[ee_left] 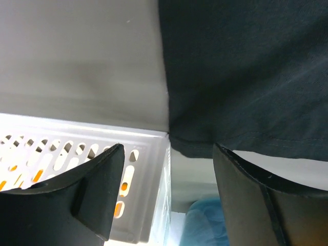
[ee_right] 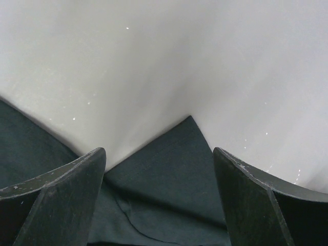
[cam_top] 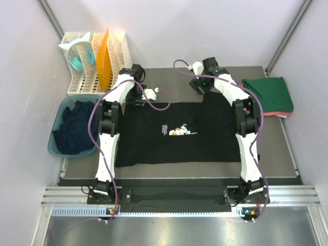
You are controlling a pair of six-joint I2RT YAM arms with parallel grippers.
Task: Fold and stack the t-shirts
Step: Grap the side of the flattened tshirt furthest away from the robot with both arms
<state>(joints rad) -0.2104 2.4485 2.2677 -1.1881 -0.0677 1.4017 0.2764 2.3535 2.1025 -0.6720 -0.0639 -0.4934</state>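
A black t-shirt with a small white-and-coloured chest print lies spread flat in the middle of the table. My left gripper is open and empty over its far left corner; the left wrist view shows open fingers and the shirt's hem. My right gripper is open and empty at the far right corner; in the right wrist view this gripper has a pointed shirt corner lying between its jaws, untouched. A folded dark green shirt lies on a pinkish-red one at the right.
A white slotted rack with an orange sheet stands at the back left, also in the left wrist view. A teal tub with dark navy shirts sits on the table's left end. Purple cables loop over both arms.
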